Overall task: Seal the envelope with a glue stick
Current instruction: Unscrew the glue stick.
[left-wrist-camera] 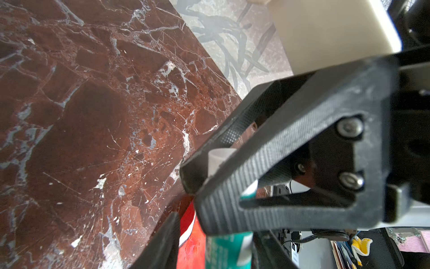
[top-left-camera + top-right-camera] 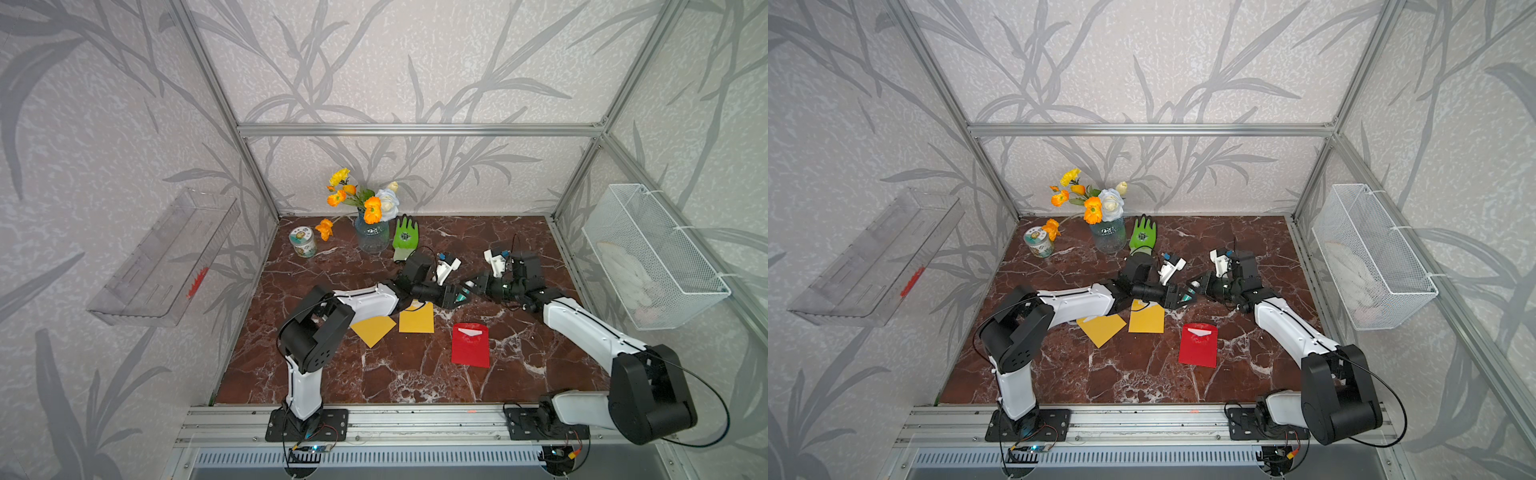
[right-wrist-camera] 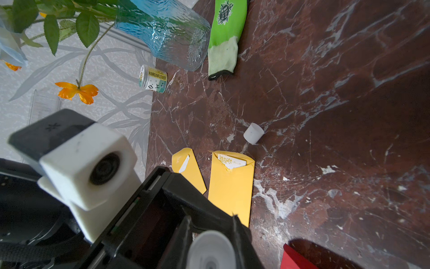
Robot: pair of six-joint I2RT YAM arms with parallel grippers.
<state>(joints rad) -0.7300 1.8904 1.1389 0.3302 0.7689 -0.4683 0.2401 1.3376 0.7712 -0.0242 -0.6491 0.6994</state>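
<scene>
Worktop (image 2: 415,382): marbled red-brown, lying well below both hands, which are meeting in the air above it.
Red envelope (image 2: 470,347): lying flat below the hands, toward the arm bases, with white showing at its flap. It is probably the one being sealed, though that is a guess.
Yellow envelope (image 3: 230,186): lying under the left hand's wrist side, a card peeking out. A second yellow envelope (image 3: 189,171) is lying just beside it.
Right hand (image 3: 211,221): clamping narrowly on the glue stick, whose round white end is facing this hand's wrist.
Left hand (image 1: 197,191): fingers straddling the stick's other, teal end. I cannot tell whether they are pressing on it.
Glue stick (image 1: 226,251): hanging between the two hands, teal label showing.
Cap (image 3: 253,133): a small white cylinder, likely the cap, lying on the worktop beyond the right fingertips.
Doing it well: the left hand should be closing firmly on the stick, then the right hand opening and drawing back straight along it, so nothing is smearing or twisting in the left hand's grip.
</scene>
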